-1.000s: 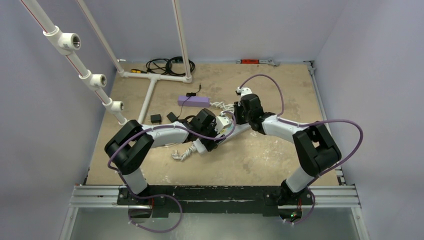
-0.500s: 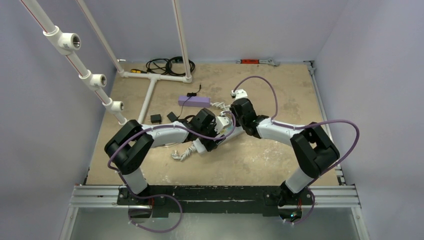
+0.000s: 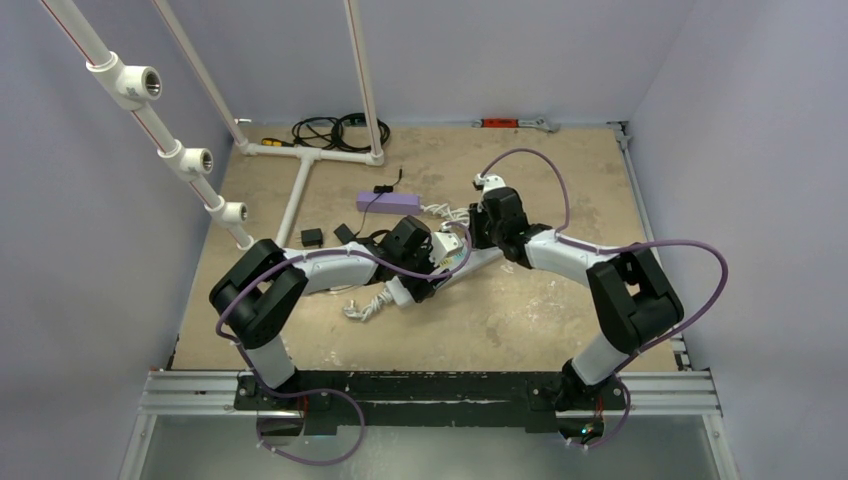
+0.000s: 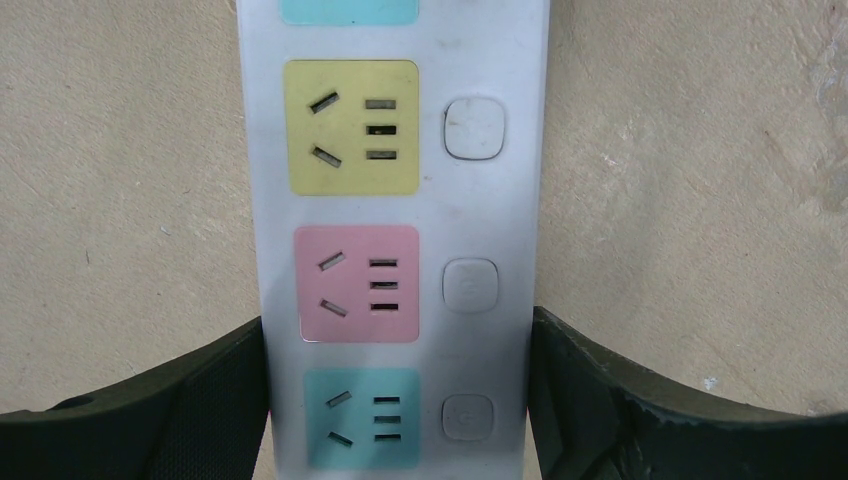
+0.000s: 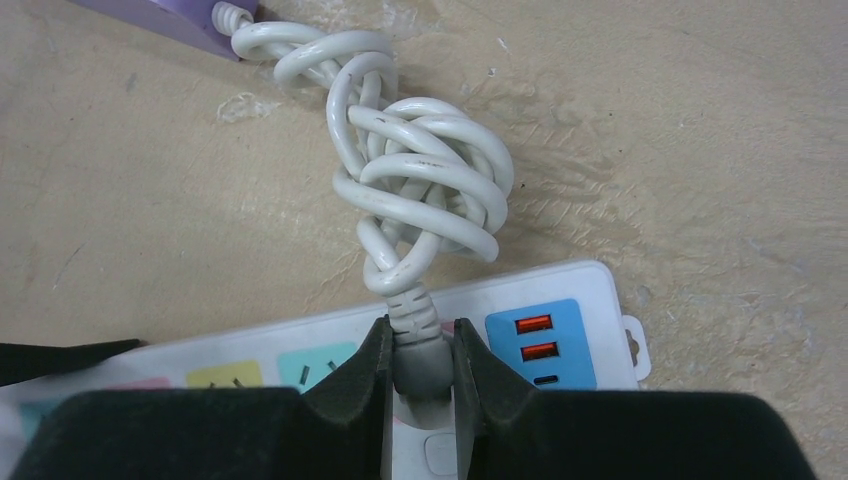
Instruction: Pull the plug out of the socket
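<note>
The socket is a long white power strip (image 4: 395,200) with yellow, pink and teal outlet faces; it lies on the tan table (image 3: 480,262). My left gripper (image 4: 398,400) is shut on it, one finger (image 4: 200,400) pressed against each long side. The plug (image 5: 418,345) is grey and stands in an outlet of the strip (image 5: 560,290), beside the blue USB face (image 5: 540,345). My right gripper (image 5: 420,365) is shut on the plug. The plug's knotted white cord (image 5: 420,180) runs to a purple box (image 5: 170,15). In the top view the two grippers meet at mid-table, left (image 3: 440,262) and right (image 3: 470,238).
The purple box (image 3: 388,202) lies just behind the grippers. The strip's own bundled white cord (image 3: 370,305) lies at the near left. Two small black adapters (image 3: 312,237) sit to the left. A white pipe frame (image 3: 300,180) and coiled black cables (image 3: 335,130) are at the back left.
The right wrist swung a little to the left and nearer half a second ago, then returned to where it was a second ago. The left arm has not moved.
</note>
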`<action>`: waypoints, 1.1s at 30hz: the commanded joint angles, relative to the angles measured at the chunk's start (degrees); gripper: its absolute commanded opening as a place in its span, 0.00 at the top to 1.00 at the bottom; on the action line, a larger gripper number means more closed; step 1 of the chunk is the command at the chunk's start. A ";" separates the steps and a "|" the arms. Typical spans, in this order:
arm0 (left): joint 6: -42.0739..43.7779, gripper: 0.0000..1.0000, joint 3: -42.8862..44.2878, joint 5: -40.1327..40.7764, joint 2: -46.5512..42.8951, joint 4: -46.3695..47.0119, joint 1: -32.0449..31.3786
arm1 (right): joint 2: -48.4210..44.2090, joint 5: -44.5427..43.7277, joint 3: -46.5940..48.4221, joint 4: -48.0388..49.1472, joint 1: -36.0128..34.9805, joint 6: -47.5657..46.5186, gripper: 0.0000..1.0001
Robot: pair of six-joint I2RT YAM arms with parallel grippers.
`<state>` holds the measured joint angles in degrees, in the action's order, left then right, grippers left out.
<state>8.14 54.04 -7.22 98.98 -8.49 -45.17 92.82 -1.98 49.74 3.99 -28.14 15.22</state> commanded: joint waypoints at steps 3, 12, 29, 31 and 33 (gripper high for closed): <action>-1.36 1.00 0.70 0.06 1.57 -2.14 0.77 | -2.60 -6.26 1.15 -0.54 -4.32 1.02 1.00; -1.34 1.00 0.71 0.10 1.11 -2.14 0.74 | -1.26 -13.52 3.41 -2.45 -9.69 0.05 1.00; -0.93 1.00 1.14 0.93 1.33 -2.98 0.74 | 0.02 -5.69 6.71 -7.18 -4.01 0.09 1.00; -0.93 1.00 1.09 1.05 1.15 -2.99 0.78 | 0.22 -6.61 6.61 -7.00 -4.01 -0.19 1.00; -0.91 1.00 1.07 1.07 1.04 -2.94 0.78 | 0.30 -6.95 6.44 -6.77 -3.97 -0.28 1.00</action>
<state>8.67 54.54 -7.68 99.02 -9.91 -45.12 92.73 -9.47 54.02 -3.25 -32.01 14.52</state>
